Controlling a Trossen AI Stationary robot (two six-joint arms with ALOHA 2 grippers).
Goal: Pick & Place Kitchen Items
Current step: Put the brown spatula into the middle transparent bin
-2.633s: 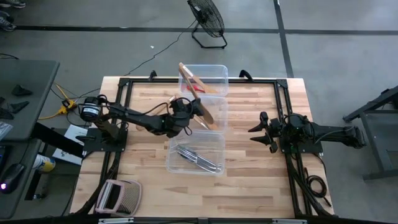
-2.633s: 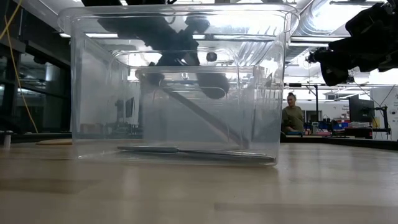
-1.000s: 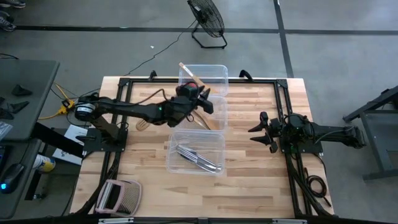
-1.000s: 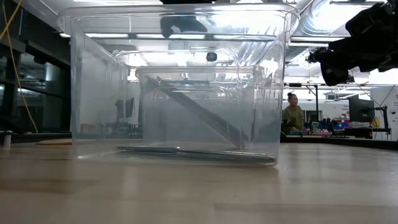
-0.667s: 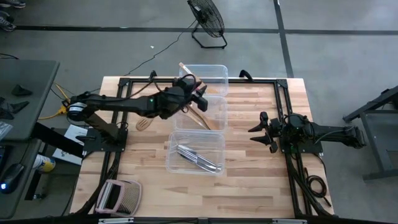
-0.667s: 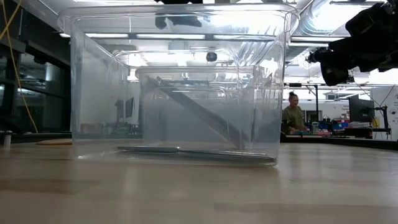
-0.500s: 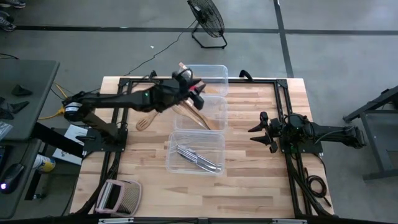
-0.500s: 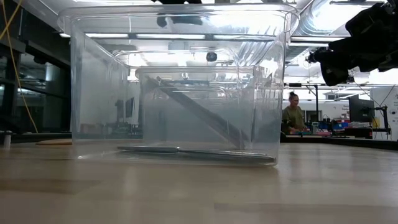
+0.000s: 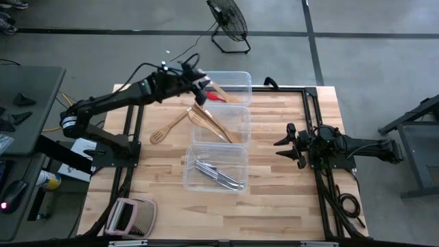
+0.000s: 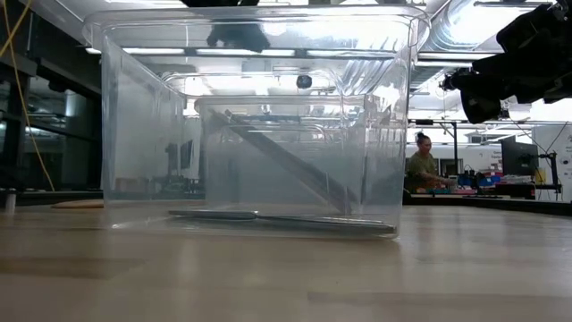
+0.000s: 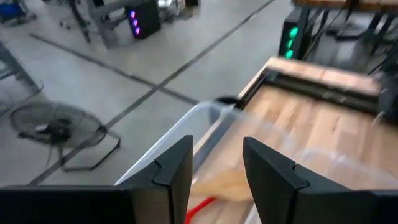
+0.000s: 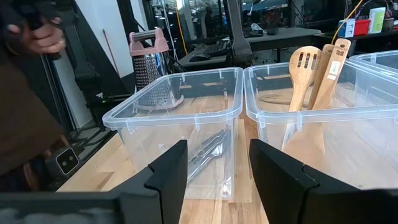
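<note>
Three clear tubs stand in a row down the table's middle. The far tub (image 9: pixel 230 86) holds a wooden utensil (image 9: pixel 206 77) and a small red utensil (image 9: pixel 216 97). In the middle tub (image 9: pixel 236 116), wooden spatulas (image 9: pixel 216 125) lean on the wall (image 12: pixel 311 68), one head-up, another handle-up. Silver cutlery (image 9: pixel 218 173) lies flat in the near tub (image 9: pixel 236 154). A wooden slotted spoon (image 9: pixel 168 127) lies on the table. My left gripper (image 9: pixel 201 84) hovers open at the far tub's left rim (image 11: pixel 214 146). My right gripper (image 9: pixel 278 149) waits open at the right (image 12: pixel 214 155).
A pink-handled grater (image 9: pixel 130 216) lies at the near left corner. A floor fan (image 9: pixel 228 20) stands beyond the far edge. A person (image 12: pixel 25 93) is near the table's near side, and another (image 10: pixel 420 165) sits far off. Bare wood lies right of the tubs.
My left gripper has gone from above the middle tub toward the table's far edge and somewhat left, rising and rolling about its own line. Its fingers stay apart and hold nothing. The spatulas, the spoon on the table and my right arm have kept still.
</note>
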